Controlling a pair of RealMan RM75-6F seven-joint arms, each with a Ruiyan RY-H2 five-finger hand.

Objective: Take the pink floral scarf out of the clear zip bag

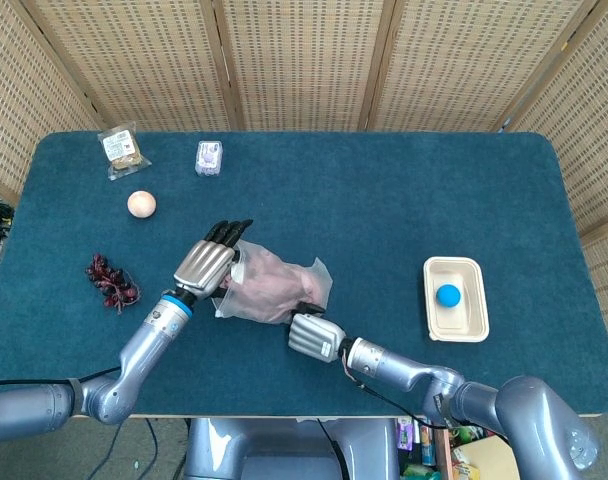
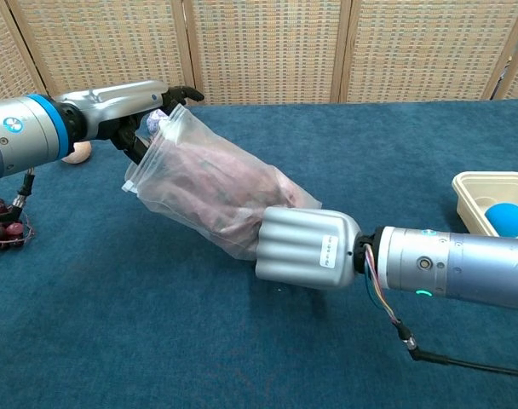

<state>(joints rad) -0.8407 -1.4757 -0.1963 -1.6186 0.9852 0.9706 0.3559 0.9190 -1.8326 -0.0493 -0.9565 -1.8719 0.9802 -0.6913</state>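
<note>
Chest view puts the right hand (image 2: 306, 249) nearest: a ribbed, silver metal shell on a smooth grey forearm, its fingers curled around the closed bottom end of the clear zip bag (image 2: 199, 183). That crinkled, glossy plastic bag is the landmark here. It slants up off the blue, felt-like table (image 2: 157, 341), and the pink floral scarf (image 2: 221, 192) is bunched inside it as a soft, mauve, folded mass filling most of the bag. At the bag's upper, open end the left hand (image 2: 140, 115), silver-backed with black fingers, pinches the mouth edge. From the head view the same right hand (image 1: 315, 335) sits at the bag's (image 1: 274, 287) near right corner and the left hand (image 1: 210, 265) covers its left end, fingers reaching over the rim.

Right of the bag, well apart, stands a cream rectangular plastic tray (image 1: 456, 328) with rounded corners, holding a small blue ball (image 1: 448, 295). Left of the bag, beyond the left forearm, lies a knobbly cluster of dark red grapes (image 1: 111, 281). Farther back and left of the bag rests a smooth, pale peach-coloured ball (image 1: 141, 204). Near the far table edge, behind the bag, lie a small clear packet with purple print (image 1: 209, 157) and, farther left, a clear wrapper with a brown snack inside (image 1: 121, 148). Woven wicker screen panels (image 1: 304, 60) stand behind the table.
</note>
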